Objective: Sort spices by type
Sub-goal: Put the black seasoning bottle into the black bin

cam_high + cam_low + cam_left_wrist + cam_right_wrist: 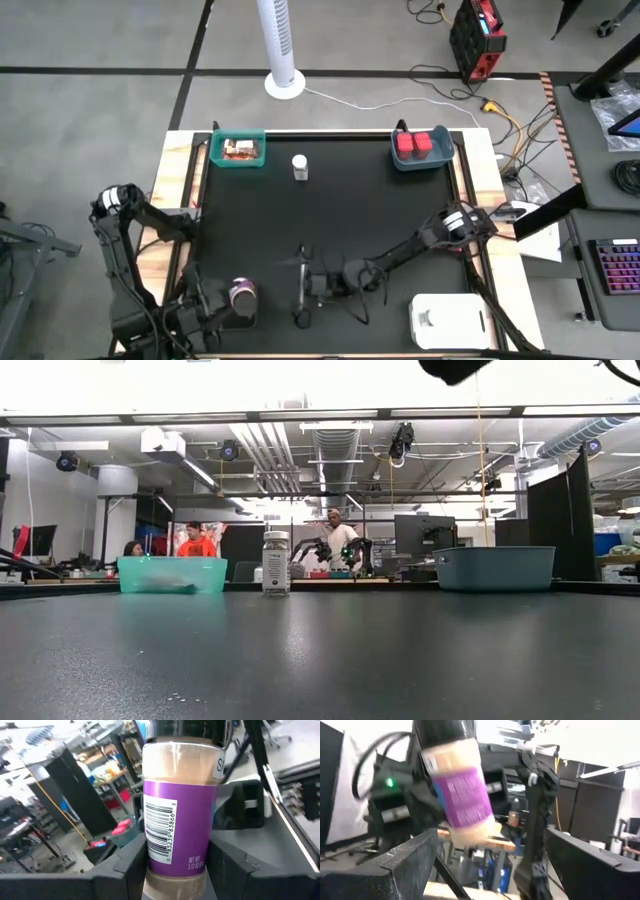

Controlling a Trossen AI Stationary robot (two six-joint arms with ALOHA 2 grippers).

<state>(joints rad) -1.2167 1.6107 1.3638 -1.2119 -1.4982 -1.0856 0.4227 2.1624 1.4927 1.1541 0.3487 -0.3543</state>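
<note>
A jar with a purple label (175,805) and a black cap sits in my left gripper (177,865) near the table's near-left edge (243,293). My right gripper (305,285) is open just to its right, and its wrist view faces the jar (462,795) past its spread fingers (490,852). A white-capped bottle (299,167) stands upright on the far middle of the table (276,563). A teal bin (238,150) holds orange and brown packets. A blue-grey bin (420,147) holds two red boxes. My left gripper pinches the jar between its two fingers (127,865) on the lower part of the purple label (165,855). The fingers come roughly level from the table's left and lie across the jar. The jar looks lifted clear, with its black cap end above the fingers.
A white tray (448,320) lies at the near-right corner. The teal bin (172,574) and the blue-grey bin (494,568) stand at the far edge. The black tabletop between them and the grippers is bare apart from the bottle. People stand in the room beyond the table.
</note>
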